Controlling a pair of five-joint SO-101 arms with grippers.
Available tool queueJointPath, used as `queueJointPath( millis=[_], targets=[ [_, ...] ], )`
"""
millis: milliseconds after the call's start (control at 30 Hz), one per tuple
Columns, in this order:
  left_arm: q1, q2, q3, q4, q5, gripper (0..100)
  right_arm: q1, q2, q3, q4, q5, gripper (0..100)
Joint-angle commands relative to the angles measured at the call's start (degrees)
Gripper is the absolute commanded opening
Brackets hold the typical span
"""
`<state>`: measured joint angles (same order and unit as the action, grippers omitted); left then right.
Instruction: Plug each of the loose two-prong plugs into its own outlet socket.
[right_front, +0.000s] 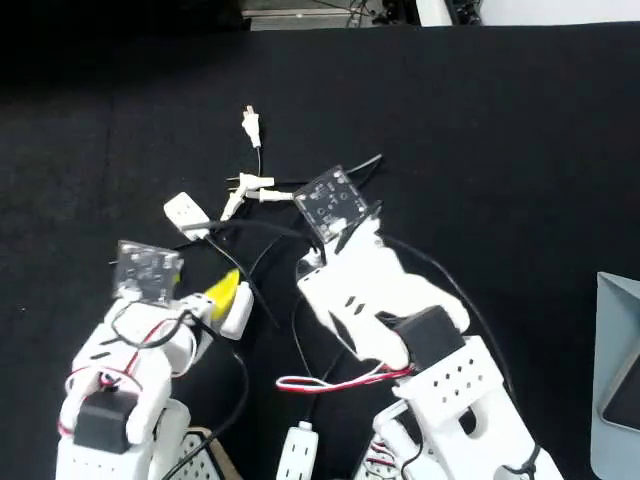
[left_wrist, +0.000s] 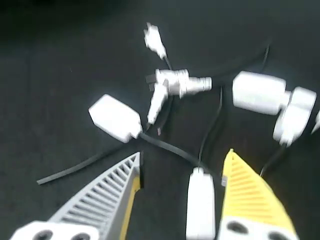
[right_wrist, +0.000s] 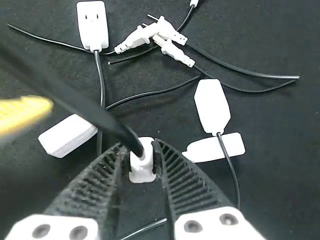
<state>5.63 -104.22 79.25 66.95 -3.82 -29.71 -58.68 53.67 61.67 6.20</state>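
right fingers (right_wrist: 97, 182): black ribbed wedges, clamped on white cable end (right_wrist: 141, 167); its front hidden.
left fingers (left_wrist: 250, 192): grey and yellow ribbed, spread wide; white block (left_wrist: 200, 205) between, cut off.
plugs (right_wrist: 135, 40): white, two-prong, crossed on matte black worktop (right_wrist: 270, 40) beside rectangular socket (right_wrist: 92, 25).

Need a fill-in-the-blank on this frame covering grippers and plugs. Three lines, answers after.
1. The right gripper is ___ on a white connector.
2. The left gripper is open, with one grey finger and one ___ finger.
3. Beside the outlet socket, ___ loose plugs lie crossed over each other.
Missing words: shut; yellow; two.
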Motion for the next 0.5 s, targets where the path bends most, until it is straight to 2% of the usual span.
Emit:
queueJointPath(
  millis=[0,233,467],
  targets=[
    [1.27,0.44,6.99,-0.44,-4.57,27,1.05,-1.01,1.27,-1.93,-0.35,1.1],
    [0.40,0.26,16.31,-2.73,-7.91,27,1.05,-1.01,3.65,-4.48,-0.35,1.1],
    [-11.21,0.18,14.02,-2.99,-10.73,27,1.05,-1.01,3.74,-4.40,-0.44,1.1]
  ],
)
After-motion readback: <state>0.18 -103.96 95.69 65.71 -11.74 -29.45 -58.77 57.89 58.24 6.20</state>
